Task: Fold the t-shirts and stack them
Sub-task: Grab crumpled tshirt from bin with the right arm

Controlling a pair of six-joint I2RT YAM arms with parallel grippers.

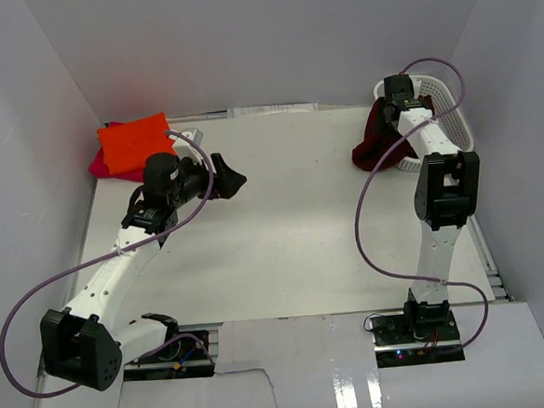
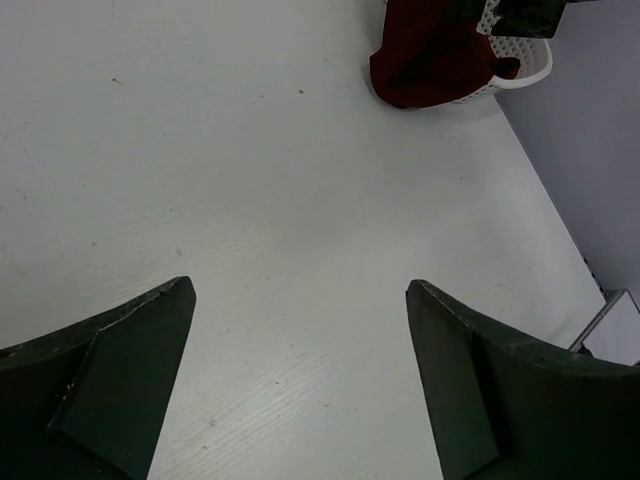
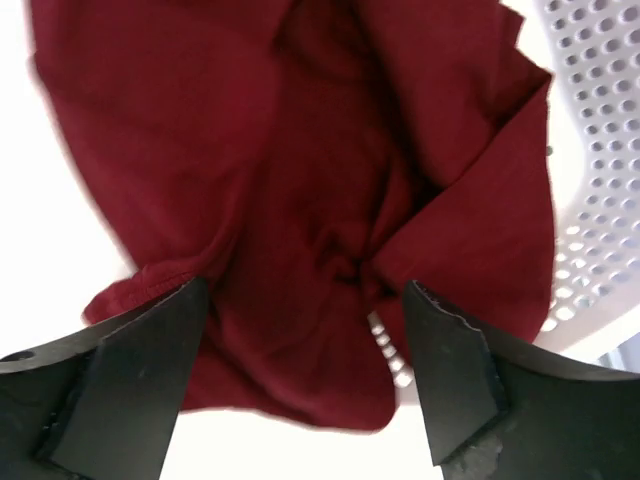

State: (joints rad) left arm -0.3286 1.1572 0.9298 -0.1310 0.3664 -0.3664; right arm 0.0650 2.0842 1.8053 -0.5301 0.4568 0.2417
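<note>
Okay, right gripper [image 3: 305, 290] first: jaws spread wide, nothing clamped. In the right wrist view both dark fingers [image 3: 140, 370] stand either side of a bunched fold of the maroon t-shirt [image 3: 300, 150], which fills the gap between them and runs up toward 12 o'clock. Can't tell whether the fingertips actually touch the cloth; they sit right at its surface. The shirt is crumpled, with a deep crease pinching in at the middle of the view. The white mesh basket [image 3: 600, 150] is at 3 o'clock of the shirt, and the cloth drapes over its rim.

From the top camera, the maroon t-shirt hangs out of the basket's side toward 9 o'clock and spills onto the table [image 1: 283, 222], at about 2 o'clock of the table. The right arm reaches out over the basket, its wrist above the shirt.

Left gripper [image 2: 300, 285]: also wide open, holding nothing, touching nothing. In its wrist view there is only bare white table between the fingers, with the maroon shirt and basket well apart at 1 o'clock. From the top camera it hangs over the table's left half, pointing toward 3 o'clock.

The orange t-shirt [image 1: 137, 143] lies folded flat at 10 o'clock of the table, on top of the magenta t-shirt [image 1: 97, 165], whose edge pokes out at the orange one's 8 o'clock. That stack is just beside the left wrist, at its 11 o'clock.
</note>
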